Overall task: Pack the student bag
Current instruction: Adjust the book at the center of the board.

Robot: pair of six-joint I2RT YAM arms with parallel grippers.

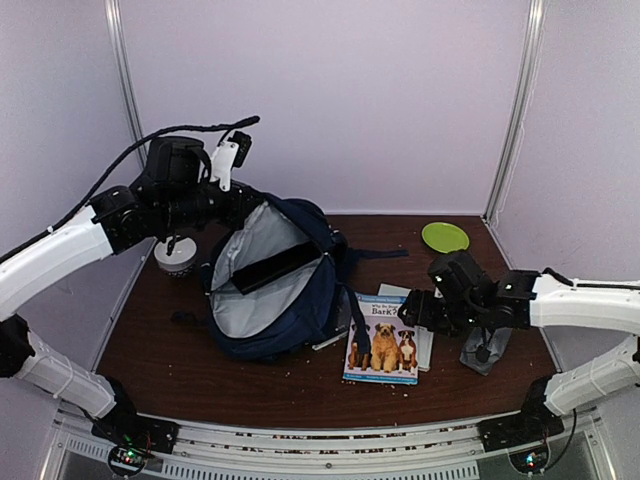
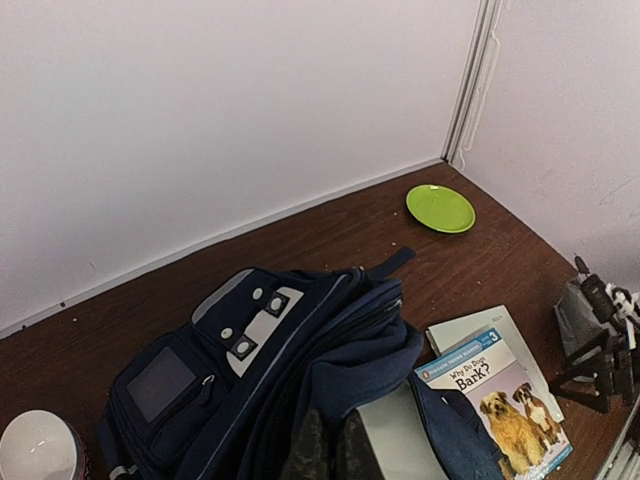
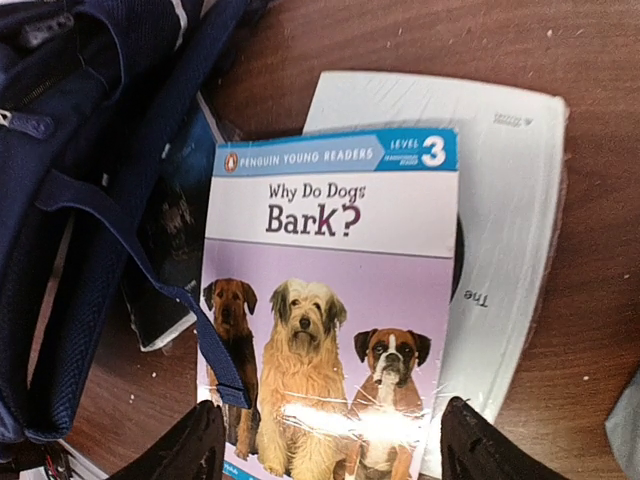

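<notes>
The left hand [image 2: 328, 452] pinches the bag [image 1: 290, 305]. The right hand [image 3: 332, 445] hangs wide open over the dog book [image 3: 330, 280].

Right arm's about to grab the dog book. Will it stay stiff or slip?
The dog book looks like a thin paperback, so it will probably flex if pinched by one edge. Its cover shows glare, so it may be slippery and slide on the white booklet beneath. The bag strap lying across its left side could drag.
</notes>
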